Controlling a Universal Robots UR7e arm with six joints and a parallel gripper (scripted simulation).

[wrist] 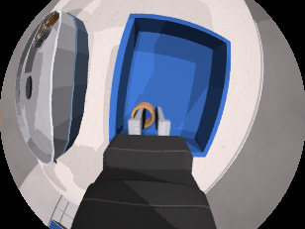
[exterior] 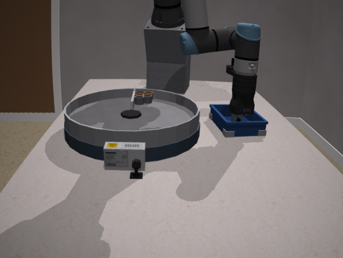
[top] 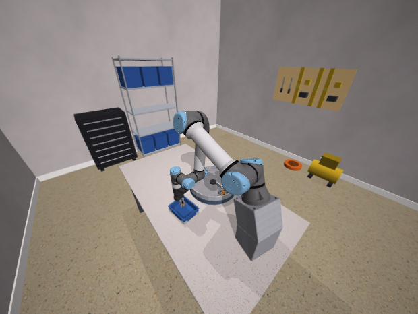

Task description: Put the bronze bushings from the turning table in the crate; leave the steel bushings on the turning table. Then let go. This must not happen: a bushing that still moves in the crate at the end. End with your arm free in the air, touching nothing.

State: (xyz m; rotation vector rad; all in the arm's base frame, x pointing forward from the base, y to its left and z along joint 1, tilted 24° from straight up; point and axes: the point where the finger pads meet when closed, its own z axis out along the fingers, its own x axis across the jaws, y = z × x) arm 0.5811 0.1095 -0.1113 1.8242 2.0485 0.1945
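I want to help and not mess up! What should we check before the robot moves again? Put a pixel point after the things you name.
1. A bronze bushing (top: 183, 204) (wrist: 152, 106) is inside the crate's (top: 192, 215) (exterior: 244, 122) (wrist: 168, 73) walls: ok.
2. The claw's (top: 182, 201) (exterior: 237, 119) (wrist: 150, 119) fingers stand apart, not squeezing it: ok, as far as the wrist view shows.
3. Fingers well clear of that bushing: not ok. One overlaps the ring in the wrist view; touching, I cannot tell.
4. That bushing lies still: cannot tell.
5. Steel bushings (exterior: 139, 100) on the turning table (top: 202, 197) (exterior: 131, 135) (wrist: 68, 88): ok.
6. No bronze ones (exterior: 149, 93) left there: not ok.
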